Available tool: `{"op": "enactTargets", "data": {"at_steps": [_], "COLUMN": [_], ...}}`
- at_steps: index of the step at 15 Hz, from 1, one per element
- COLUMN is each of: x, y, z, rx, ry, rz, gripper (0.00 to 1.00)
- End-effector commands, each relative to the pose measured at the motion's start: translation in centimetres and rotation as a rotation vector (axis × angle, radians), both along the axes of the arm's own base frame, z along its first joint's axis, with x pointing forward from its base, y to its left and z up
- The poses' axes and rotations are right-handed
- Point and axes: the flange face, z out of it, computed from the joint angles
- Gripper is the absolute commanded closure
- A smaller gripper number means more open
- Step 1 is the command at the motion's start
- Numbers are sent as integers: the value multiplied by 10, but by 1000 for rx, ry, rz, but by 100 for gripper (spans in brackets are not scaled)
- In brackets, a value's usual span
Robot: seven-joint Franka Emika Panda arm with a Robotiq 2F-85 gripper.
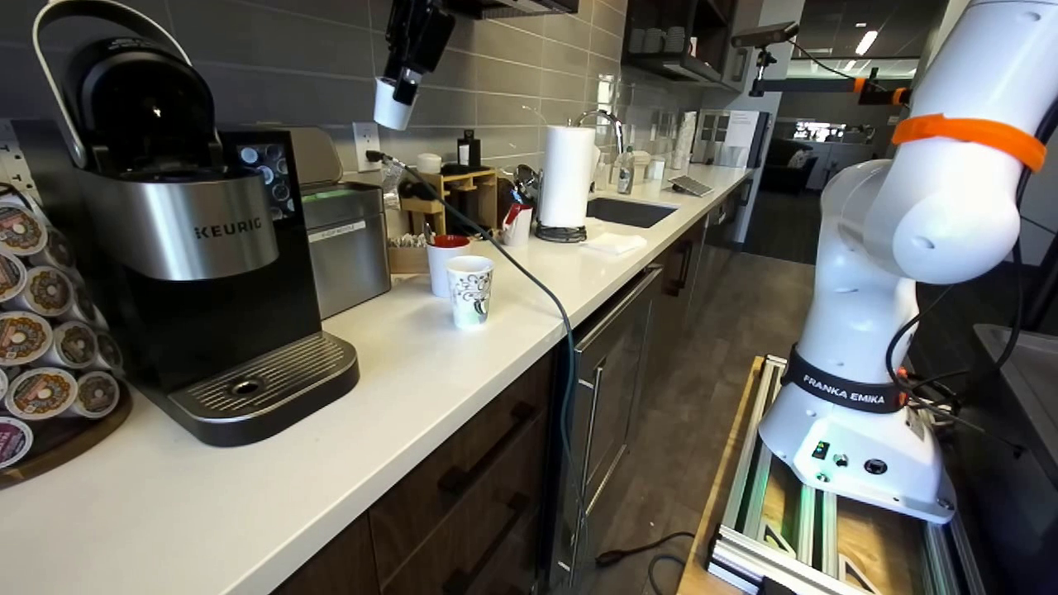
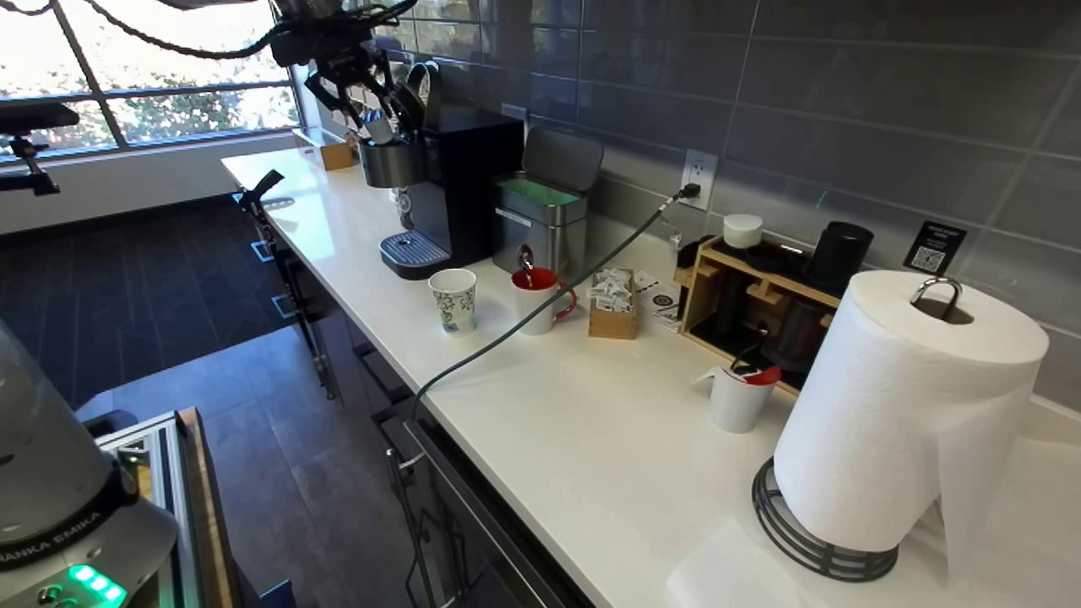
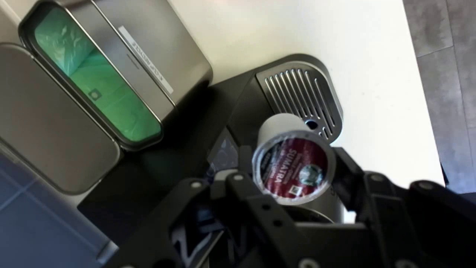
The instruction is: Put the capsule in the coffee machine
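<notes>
A long white table [image 1: 413, 372] with brown drawers [image 1: 413, 497] runs along a shiny gray tile wall [image 2: 844, 118], the floor [image 1: 702, 330] is dark, a big bright window [image 2: 181, 72] shows leaves [image 2: 181, 118] outside, and a white lamp [image 1: 866, 42] glows far back on the ceiling [image 1: 897, 21]

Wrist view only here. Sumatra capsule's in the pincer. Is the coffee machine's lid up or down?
Observer: Up. In an exterior view, the black lid of the Keurig coffee machine is swung open.

Operator: Is the Sumatra capsule touching the machine?

Observer: No. In an exterior view there is a clear gap between the two.

Operator: Any cup out? None in my view.

Observer: Yes. In an exterior view, a patterned paper cup stands on the counter, not on the drip tray.
</notes>
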Motion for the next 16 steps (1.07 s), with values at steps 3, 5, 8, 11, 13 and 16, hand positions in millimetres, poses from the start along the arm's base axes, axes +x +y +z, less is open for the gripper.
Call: {"op": "enactTargets", "data": {"at_steps": [3,5,8,11,13,16], "x": [-8,-8,0,16,7,18], "y": [69,93,121,144,136,142], "z": [8,10,15,15,16,12], "rx": [14,18,22,26,36,38], "ry": [4,9,-6,-15,-37,-27], "rz": [64,102,124,137,142,98], "gripper": [71,71,71,71,46,71]}}
